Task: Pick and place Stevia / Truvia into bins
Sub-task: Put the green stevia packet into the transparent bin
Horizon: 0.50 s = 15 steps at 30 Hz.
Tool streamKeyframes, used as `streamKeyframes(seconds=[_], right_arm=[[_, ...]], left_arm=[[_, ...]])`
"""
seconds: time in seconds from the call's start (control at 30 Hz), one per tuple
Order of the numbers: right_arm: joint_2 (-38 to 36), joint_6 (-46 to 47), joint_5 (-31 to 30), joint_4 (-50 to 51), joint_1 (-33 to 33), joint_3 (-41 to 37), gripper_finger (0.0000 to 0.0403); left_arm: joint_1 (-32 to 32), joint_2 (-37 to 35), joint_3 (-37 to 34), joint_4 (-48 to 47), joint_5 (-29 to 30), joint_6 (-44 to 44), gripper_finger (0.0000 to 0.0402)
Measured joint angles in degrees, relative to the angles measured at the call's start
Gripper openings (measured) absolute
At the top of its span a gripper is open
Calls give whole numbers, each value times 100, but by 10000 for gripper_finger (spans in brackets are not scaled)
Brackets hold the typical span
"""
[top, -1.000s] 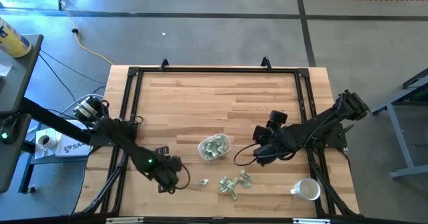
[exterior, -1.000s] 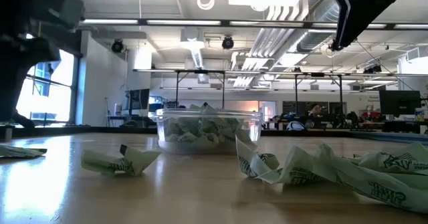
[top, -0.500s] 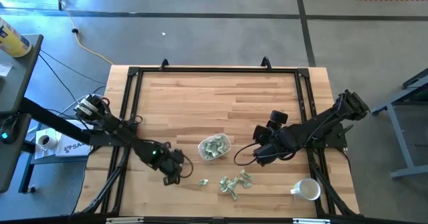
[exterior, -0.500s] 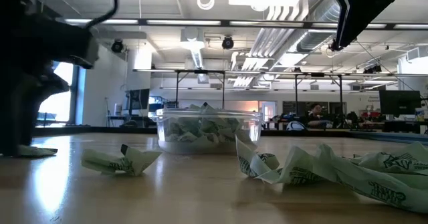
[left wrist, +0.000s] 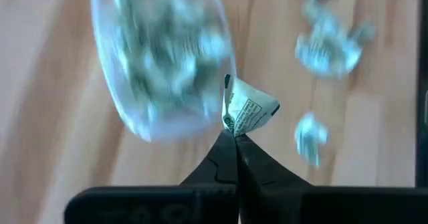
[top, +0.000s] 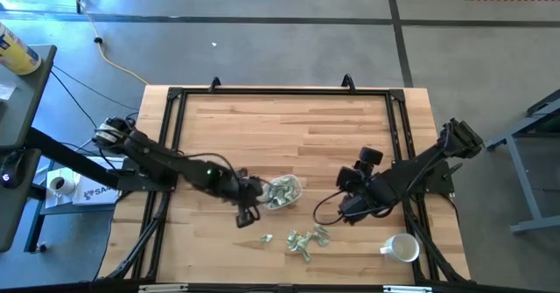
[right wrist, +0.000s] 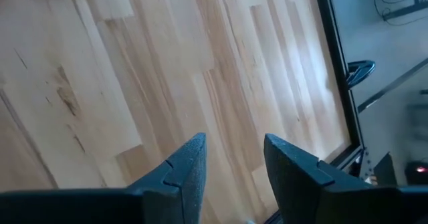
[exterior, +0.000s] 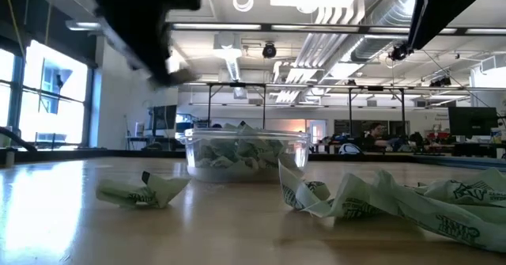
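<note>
The clear bin (top: 281,191) stands mid-table with several green-and-white Stevia packets inside; the low view shows it too (exterior: 245,153). More packets lie in a loose heap (top: 308,239) nearer the front edge, with a single one (top: 267,238) to their left. My left gripper (top: 248,212) hovers just left of the bin, shut on one packet (left wrist: 249,110). My right gripper (top: 350,209) hangs open to the right of the bin, above bare wood, with nothing between its fingers (right wrist: 190,164). My left gripper pinches one creased corner of the packet (left wrist: 231,126) between the very tips of its two fingers. The rest of the packet sticks out beyond the fingertips, crumpled and lifted clear of the table, beside the bin's rim.
A white mug (top: 401,247) lies at the near right corner. A black frame (top: 166,153) runs along the table's edges. Bare wood stretches across the far half of the table.
My left gripper has shut on a packet that lay near the table's front left, lifted it clear, and carried it up and toward the right and far side, to the bin. My right gripper has shifted slightly toward the near edge.
</note>
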<state>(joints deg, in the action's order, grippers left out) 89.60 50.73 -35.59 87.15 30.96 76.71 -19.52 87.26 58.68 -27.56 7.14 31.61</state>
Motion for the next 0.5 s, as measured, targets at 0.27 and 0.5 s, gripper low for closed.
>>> streamKeyframes(seconds=[0.27,0.5], right_arm=[[0,300,57,-4,67,0,142],[-4,312,206,-6,144,-5,142]], left_arm=[[923,700,175,1490,-222,-133,49],[1160,868,324,1264,-805,173,138]])
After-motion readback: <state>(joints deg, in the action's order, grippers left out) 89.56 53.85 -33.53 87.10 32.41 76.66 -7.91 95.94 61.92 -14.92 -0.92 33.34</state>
